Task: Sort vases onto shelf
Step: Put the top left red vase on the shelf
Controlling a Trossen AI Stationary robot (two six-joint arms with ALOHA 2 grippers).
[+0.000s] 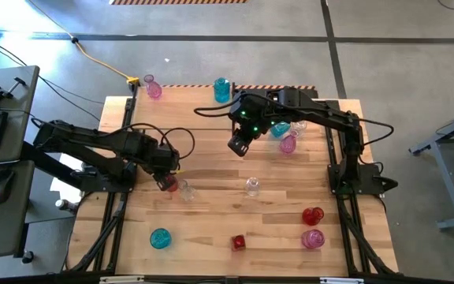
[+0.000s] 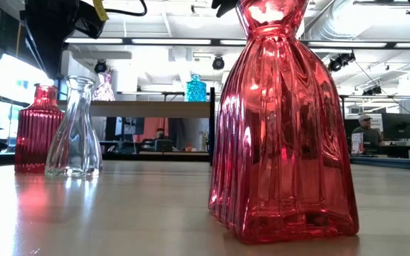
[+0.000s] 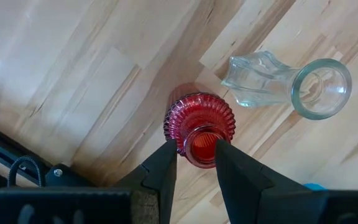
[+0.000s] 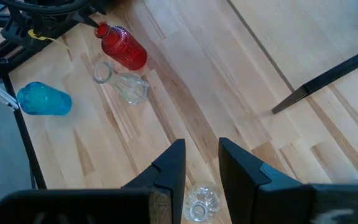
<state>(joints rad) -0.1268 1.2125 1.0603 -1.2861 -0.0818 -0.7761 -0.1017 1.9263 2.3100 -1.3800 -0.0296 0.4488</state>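
My left gripper [image 1: 166, 181] stands at the table's left middle, over a ribbed red vase [image 3: 199, 118] that stands upright on the table, its fingers just above the vase's mouth. A clear vase [image 3: 278, 81] stands right beside it. My right gripper [image 1: 239, 144] hangs open and empty above the table's middle, near the shelf's front edge; a clear vase [image 4: 201, 202] stands on the table below it. The light wood shelf [image 1: 187, 102] at the far side bears a pink vase [image 1: 153, 87] and a teal vase [image 1: 222, 89]. My left gripper holds its two fingers part open just above the red vase's mouth [image 3: 201, 149], one on each side. The fingers come from above, pointing down. The vase stands upright with its base on the table.
Teal [image 1: 280, 128], pink [image 1: 288, 143] and clear [image 1: 298, 125] vases stand under the right arm. On the near part of the table stand a teal vase [image 1: 160, 237], a red one [image 1: 239, 242], another red one [image 1: 313, 215] and a pink one [image 1: 312, 238].
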